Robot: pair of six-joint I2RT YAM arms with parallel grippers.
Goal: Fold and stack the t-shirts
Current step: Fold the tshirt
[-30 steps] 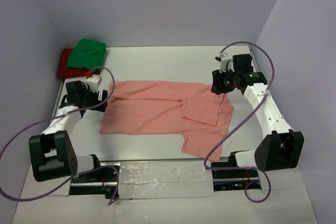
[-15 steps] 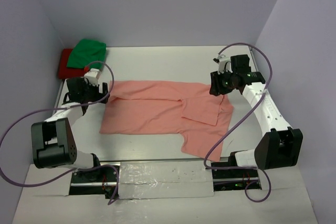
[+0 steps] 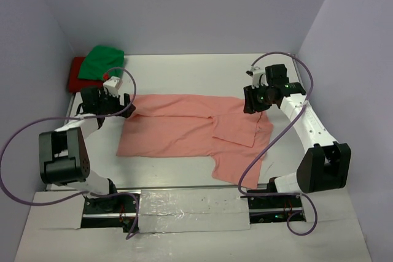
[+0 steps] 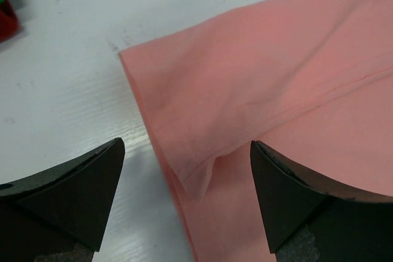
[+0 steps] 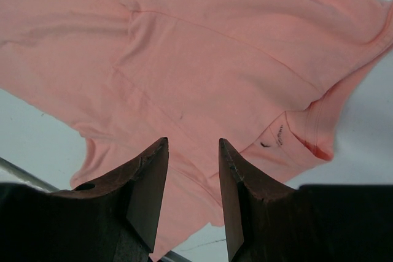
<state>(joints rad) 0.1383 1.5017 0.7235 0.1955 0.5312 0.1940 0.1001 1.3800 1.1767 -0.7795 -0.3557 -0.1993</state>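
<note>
Pink shirt lies spread across the middle of the counter, partly folded. One flap is doubled over toward the right, and a sleeve trails toward the near edge. Thin, limp cotton by the look: light, sure to sag and crease, not slippery, nothing fragile. Best taken at a hem or corner, both ends lifted together so it doesn't bunch.

Left pincer gapes wide, low over the shirt's left corner, jaws either side of the hem — nothing gripped. Right pincer is about half open above the cloth near the collar, holding nothing.

No container in sight — green shirt sits on top of red shirt in the far-left corner, likely the stacking spot.
</note>
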